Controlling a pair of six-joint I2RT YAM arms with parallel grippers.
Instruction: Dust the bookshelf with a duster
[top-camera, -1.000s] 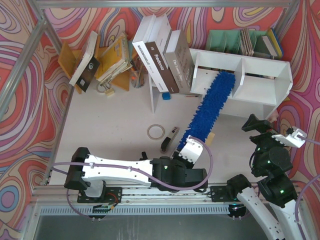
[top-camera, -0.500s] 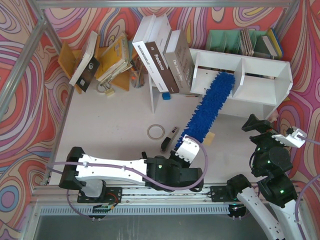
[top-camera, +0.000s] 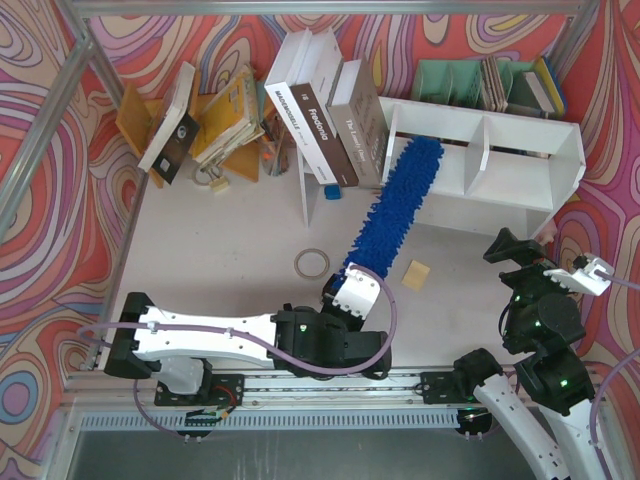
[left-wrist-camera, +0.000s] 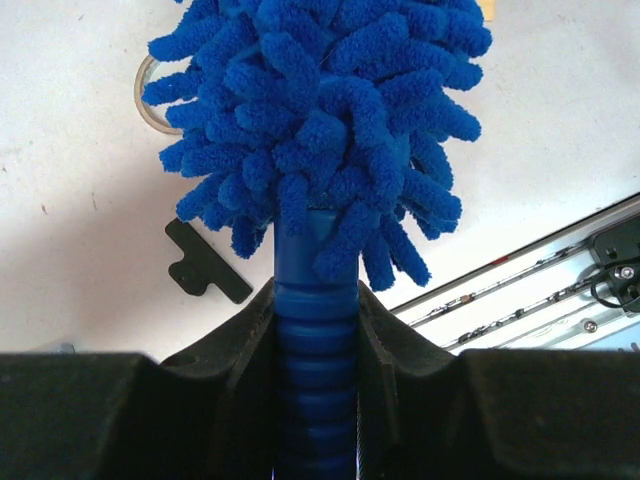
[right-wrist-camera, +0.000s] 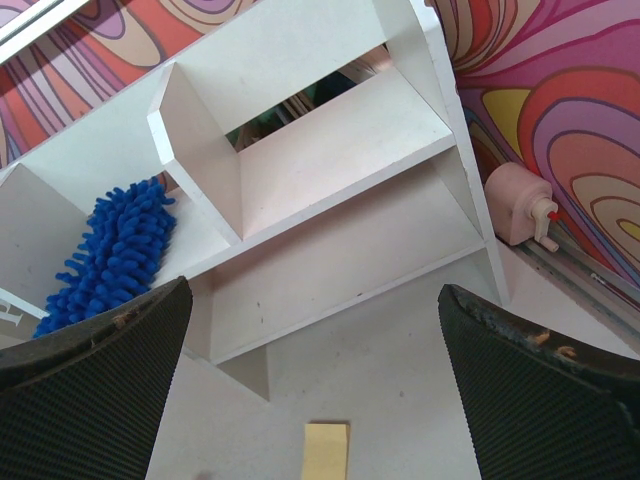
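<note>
**Clearance around the large white board bookshelf (top-camera: 500, 185).** The left compartment is filled by the head of the long blue fluffy duster (top-camera: 395, 205). The duster slants across the table from the left gripper (top-camera: 352, 292) and bars sideways passage there. An upright white divider (top-camera: 487, 140) walls off the right compartment, which is open to the front. Leaning hardback books (top-camera: 325, 120) stand against the shelf's left end. A pale green slotted organizer (top-camera: 450, 80) stands close behind the shelf. Between the shelf front and the right gripper (top-camera: 548, 262), the white tabletop (top-camera: 470, 270) carries only a small tan square (top-camera: 416, 275). A tape ring (top-camera: 312, 263) lies left of the duster.
</note>
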